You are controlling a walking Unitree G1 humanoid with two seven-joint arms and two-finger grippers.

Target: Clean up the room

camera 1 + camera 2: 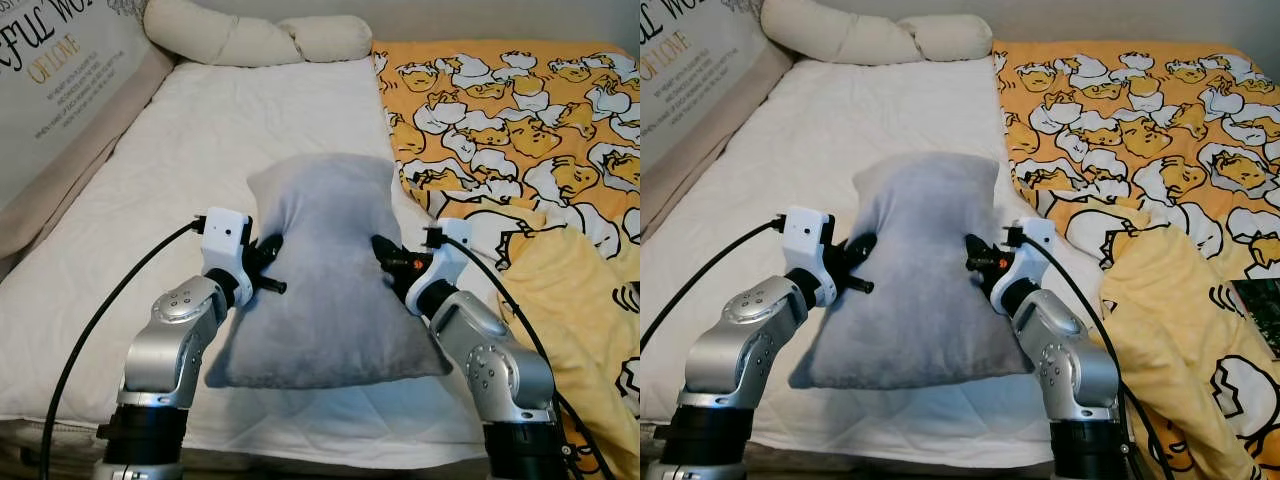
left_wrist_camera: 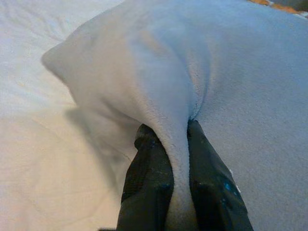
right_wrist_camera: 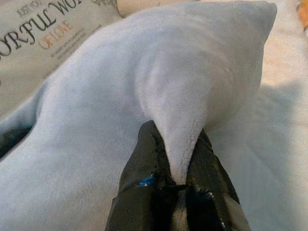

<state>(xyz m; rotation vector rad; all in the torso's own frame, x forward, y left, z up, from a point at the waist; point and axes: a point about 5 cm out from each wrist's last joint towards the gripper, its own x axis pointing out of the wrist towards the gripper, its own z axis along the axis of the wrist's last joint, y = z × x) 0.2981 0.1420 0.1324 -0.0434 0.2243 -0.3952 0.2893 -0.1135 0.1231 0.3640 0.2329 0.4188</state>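
Observation:
A grey plush pillow (image 1: pixel 325 270) is held up over the white mattress (image 1: pixel 150 220) between my two arms. My left gripper (image 1: pixel 268 262) pinches a fold of its left edge, and the wrist view has both black fingers (image 2: pixel 149 187) closed on the grey fabric. On the opposite edge my right gripper (image 1: pixel 385 255) is shut on another fold, its fingers (image 3: pixel 144 173) squeezing the plush. The pillow (image 1: pixel 915 270) hangs with its lower corners drooping toward the bed's front edge.
An orange-yellow duck-print blanket (image 1: pixel 510 120) covers the right side of the bed, bunched at the front right. A cream bolster pillow (image 1: pixel 250 38) lies along the head end. A lettered cushion (image 1: pixel 60 60) leans at the left.

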